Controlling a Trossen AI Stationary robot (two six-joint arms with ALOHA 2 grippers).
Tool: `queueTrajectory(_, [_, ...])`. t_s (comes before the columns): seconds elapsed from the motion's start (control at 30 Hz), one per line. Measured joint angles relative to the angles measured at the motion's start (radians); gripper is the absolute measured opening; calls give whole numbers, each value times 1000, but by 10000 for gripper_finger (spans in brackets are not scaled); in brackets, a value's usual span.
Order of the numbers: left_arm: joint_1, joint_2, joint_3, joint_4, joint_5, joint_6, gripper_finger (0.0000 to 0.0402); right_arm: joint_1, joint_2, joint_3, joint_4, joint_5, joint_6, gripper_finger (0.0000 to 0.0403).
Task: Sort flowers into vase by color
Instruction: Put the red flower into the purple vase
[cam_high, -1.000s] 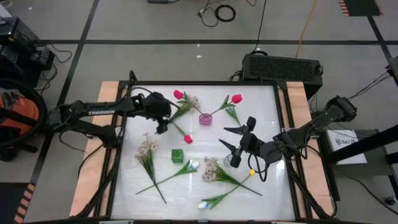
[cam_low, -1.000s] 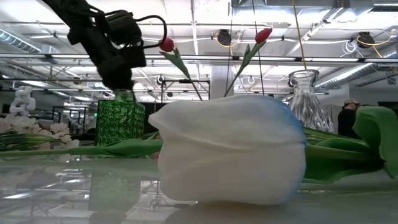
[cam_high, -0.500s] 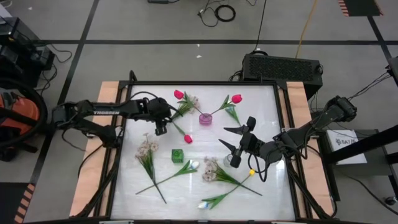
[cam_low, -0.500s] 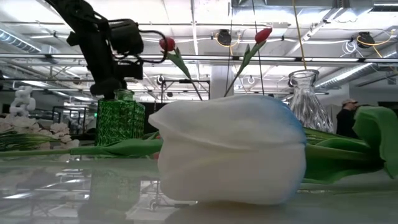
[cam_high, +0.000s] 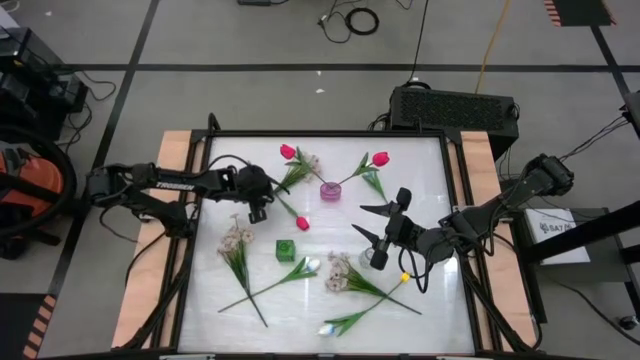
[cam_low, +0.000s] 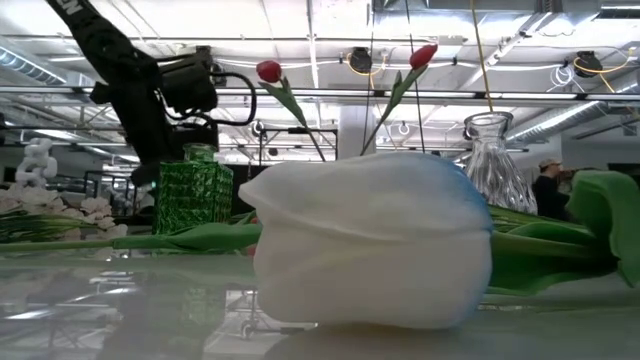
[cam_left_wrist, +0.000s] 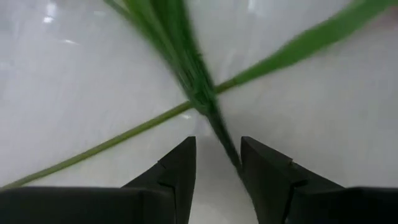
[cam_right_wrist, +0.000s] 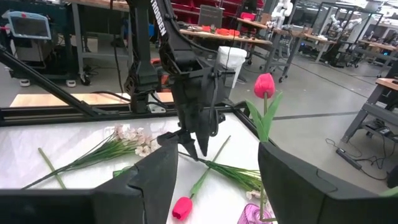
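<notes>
Flowers (cam_high: 290, 275) scattered flat across white table (cam_high: 430, 320); left pincer (cam_high: 262, 208) low over stem end of white-flower bunch, fingers apart, straddling it; right pincer (cam_high: 372, 232) gaping, empty, mid-table.

Two dark arms at the table
Left arm (cam_high: 170, 184) carries white lettering; black cable loops along right arm (cam_high: 500, 210).

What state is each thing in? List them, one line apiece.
left claw: open, fingers astride a green stem
right claw: open, empty
pink vase: upright, holding two pink-red tulips
green vase: upright, empty
white tulip: lying flat
</notes>
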Motion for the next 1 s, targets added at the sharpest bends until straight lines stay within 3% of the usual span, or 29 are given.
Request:
queueTrajectory(0.2, [18,0,-8,64,-233,42,134,0,0,0,0,0,0,215])
queueTrajectory(0.37, [43,-1,-8,140,-249,107,134,0,0,0,0,0,0,215])
queueTrajectory(0.63, [28,-3,-8,142,95,196,134,0,0,0,-31,0,2,215])
queueTrajectory(1.0, [18,49,-8,231,201,439,134,0,0,0,-23,0,4,215])
